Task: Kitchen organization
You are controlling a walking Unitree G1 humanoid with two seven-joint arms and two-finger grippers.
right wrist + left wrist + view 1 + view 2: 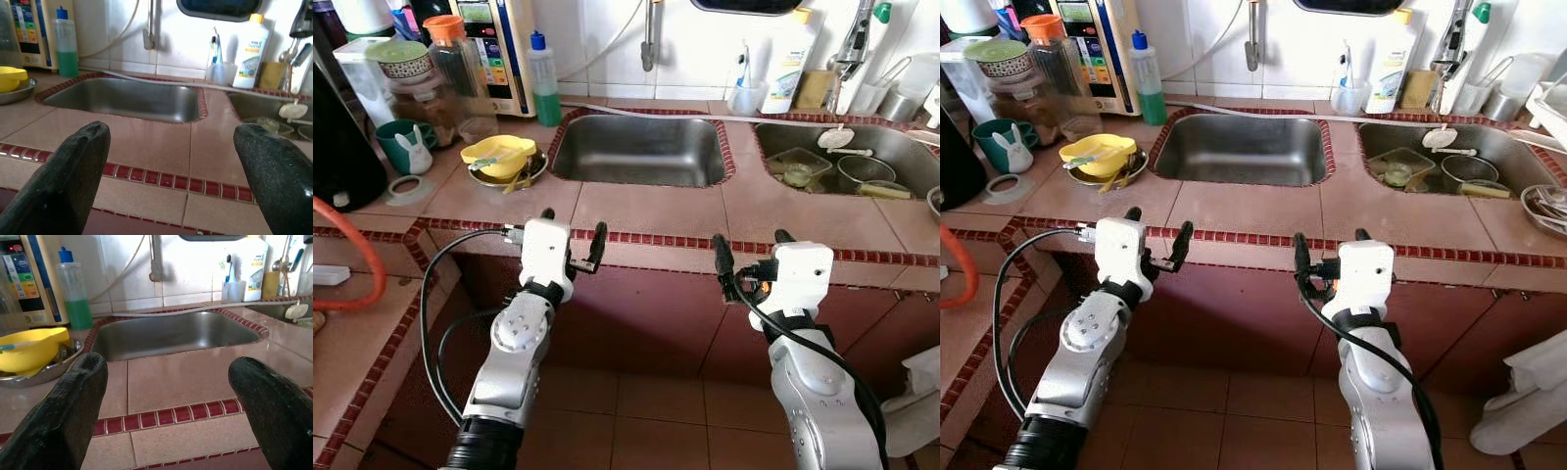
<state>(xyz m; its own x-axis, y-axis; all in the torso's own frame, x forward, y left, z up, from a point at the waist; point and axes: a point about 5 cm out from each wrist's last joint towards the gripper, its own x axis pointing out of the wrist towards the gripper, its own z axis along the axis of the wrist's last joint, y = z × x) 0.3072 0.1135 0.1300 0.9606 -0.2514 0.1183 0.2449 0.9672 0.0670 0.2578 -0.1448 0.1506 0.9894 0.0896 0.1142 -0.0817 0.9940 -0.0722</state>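
Presently, head views: I am standing the robot square to the tiled counter, both arms raised to its front edge so either sink is within reach.
Left gripper: I am holding it just short of the counter's red-tiled lip, fingers spread and empty, facing the left sink.
Right gripper: I am keeping it level with its partner, fingers apart and gripping nothing, below the strip between the two basins.
Task's things: the yellow bowl is sitting in a metal dish left of the left sink; the right sink is holding loose dishes, probably awaiting sorting.
Left wrist view: I am looking between two wide-set black fingers at the empty basin, the green soap bottle standing near the wall to the left of it, likely kept there for washing.
Right wrist view: the fingers are framing the same basin, with the white detergent bottle standing by the wall.
Judgement: I am reading this as a staging pose, no object chosen yet.
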